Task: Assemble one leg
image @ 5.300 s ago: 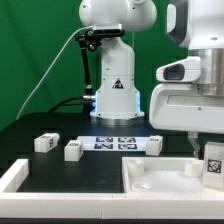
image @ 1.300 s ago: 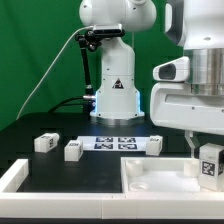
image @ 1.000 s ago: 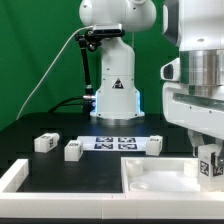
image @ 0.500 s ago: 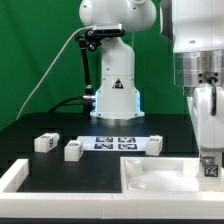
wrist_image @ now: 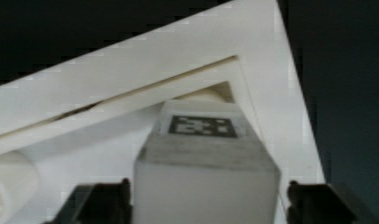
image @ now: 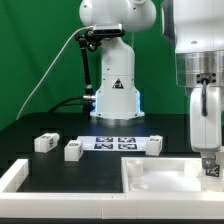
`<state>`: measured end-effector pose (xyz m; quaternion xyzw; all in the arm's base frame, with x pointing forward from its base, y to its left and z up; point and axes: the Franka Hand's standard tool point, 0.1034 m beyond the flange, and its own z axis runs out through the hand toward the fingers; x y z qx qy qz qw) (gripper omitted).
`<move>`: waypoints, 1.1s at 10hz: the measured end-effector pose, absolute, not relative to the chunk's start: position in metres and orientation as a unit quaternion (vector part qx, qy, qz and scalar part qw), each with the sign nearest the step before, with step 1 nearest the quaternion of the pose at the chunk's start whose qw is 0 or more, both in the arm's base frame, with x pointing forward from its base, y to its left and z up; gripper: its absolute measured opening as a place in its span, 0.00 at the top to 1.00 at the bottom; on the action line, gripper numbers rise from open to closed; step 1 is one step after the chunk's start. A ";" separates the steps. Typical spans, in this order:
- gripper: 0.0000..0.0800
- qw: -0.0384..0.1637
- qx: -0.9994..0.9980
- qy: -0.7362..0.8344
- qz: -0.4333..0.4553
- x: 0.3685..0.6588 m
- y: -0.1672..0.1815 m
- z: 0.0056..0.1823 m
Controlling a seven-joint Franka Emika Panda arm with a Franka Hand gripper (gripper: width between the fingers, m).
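My gripper (image: 209,158) hangs straight down at the exterior view's right and is opening around a leg (image: 210,166), a small white block with a marker tag. The leg stands upright at the right-hand corner of the large white panel (image: 150,176). In the wrist view the leg (wrist_image: 204,160) stands between my two dark fingers (wrist_image: 97,202), tag facing the camera, with the panel's corner (wrist_image: 79,120) behind it. My gripper (wrist_image: 207,198) opens from the leg's sides. Whether the leg's lower end sits in the corner recess is hidden.
Three more legs lie on the black table: two at the exterior view's left (image: 45,143) (image: 73,150) and one near the middle (image: 153,146). The marker board (image: 120,141) lies before the robot's base. A white raised border (image: 14,178) runs along the front left.
My wrist has turned about its vertical axis, from broadside to edge-on in the exterior view. The leg turned with it and stayed at the panel's right corner.
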<state>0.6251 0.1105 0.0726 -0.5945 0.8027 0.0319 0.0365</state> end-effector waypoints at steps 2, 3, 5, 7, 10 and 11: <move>0.23 0.037 -0.638 0.768 0.030 0.625 0.111 0.073; 0.20 0.039 -0.695 0.718 0.027 0.625 0.112 0.073; 0.19 0.043 -0.774 0.632 0.023 0.625 0.117 0.073; 0.19 0.048 -0.842 0.537 0.018 0.624 0.121 0.073; 0.19 0.044 -0.920 0.389 0.007 0.624 0.125 0.073; 0.19 0.036 -0.940 0.339 0.003 0.625 0.127 0.074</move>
